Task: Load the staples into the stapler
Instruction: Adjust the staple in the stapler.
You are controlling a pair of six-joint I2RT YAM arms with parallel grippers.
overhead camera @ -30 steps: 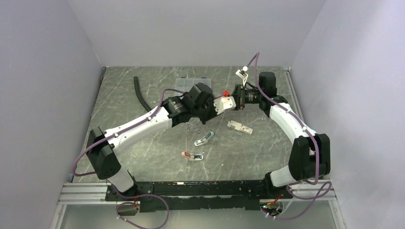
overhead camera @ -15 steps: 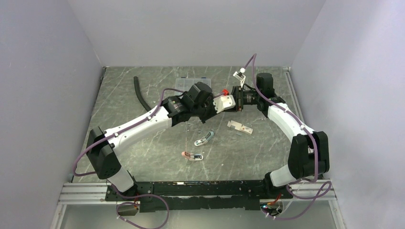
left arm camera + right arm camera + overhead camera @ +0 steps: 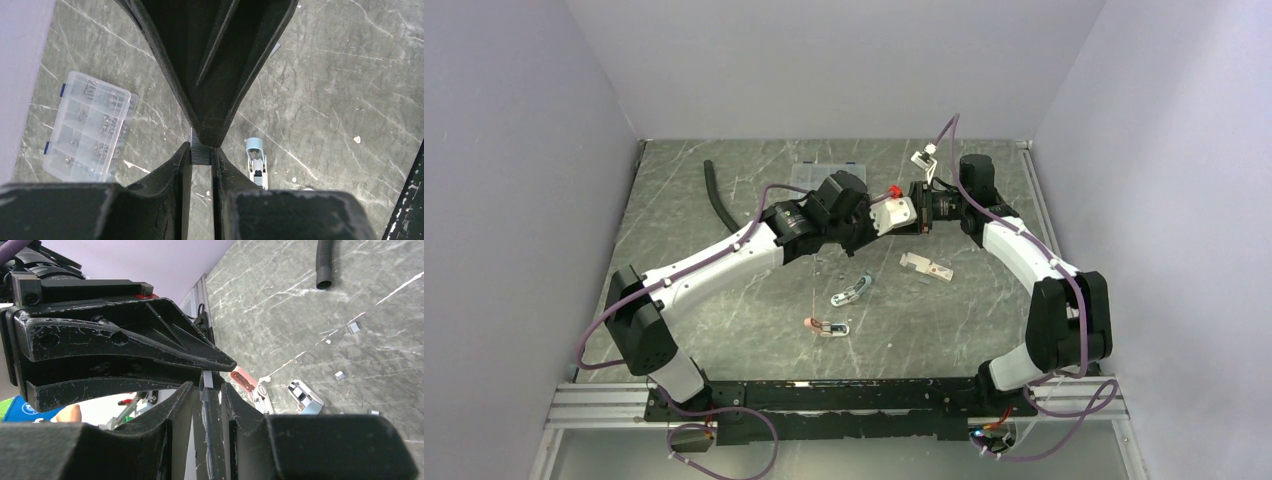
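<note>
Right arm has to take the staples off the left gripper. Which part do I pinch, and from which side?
Pinch the short free end of the staples poking past the left gripper's fingertips. Bring the right gripper in head-on, tip to tip, jaws turned crosswise to the left's: the strip is thin, and only those faces look bare.
</note>
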